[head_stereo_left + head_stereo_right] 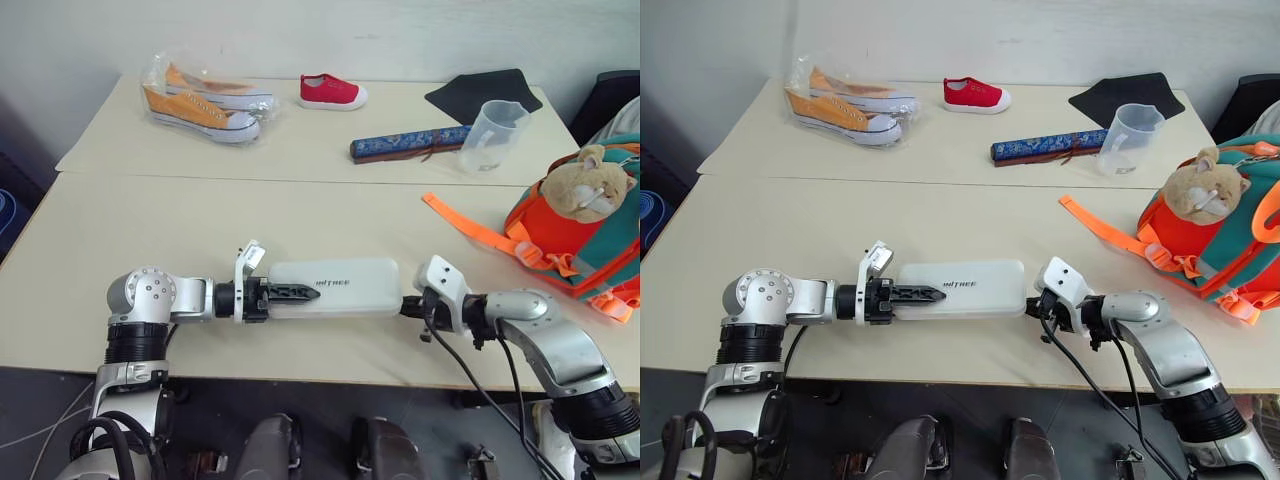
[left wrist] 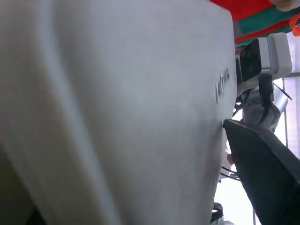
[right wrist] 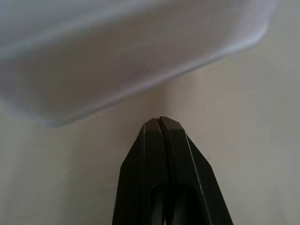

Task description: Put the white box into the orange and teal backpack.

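- Black fingers of the left gripper (image 1: 290,291) lie along the left end of the white box (image 1: 345,287): one finger rests on its top face by the small dark lettering, and the wrist view shows the case filling the space beside the other finger, so the jaws are spread around that end of the box.
- The right gripper (image 3: 161,123) has its two fingers pressed together, tips just short of the rounded right edge of the box, pointing at it over bare tabletop.
- The white box lies flat on the near beige table (image 1: 150,230), lengthwise between the two grippers.
- The orange and teal backpack (image 1: 1225,235) stands at the right edge of the table, well apart from the box, a tan plush toy (image 1: 1202,190) on its front and an orange strap (image 1: 1095,225) trailing toward the middle.
- Farther back sit a clear plastic cup (image 1: 493,135), a blue patterned roll (image 1: 410,143), a black cloth (image 1: 483,94), a red shoe (image 1: 332,92) and bagged orange sneakers (image 1: 205,102).
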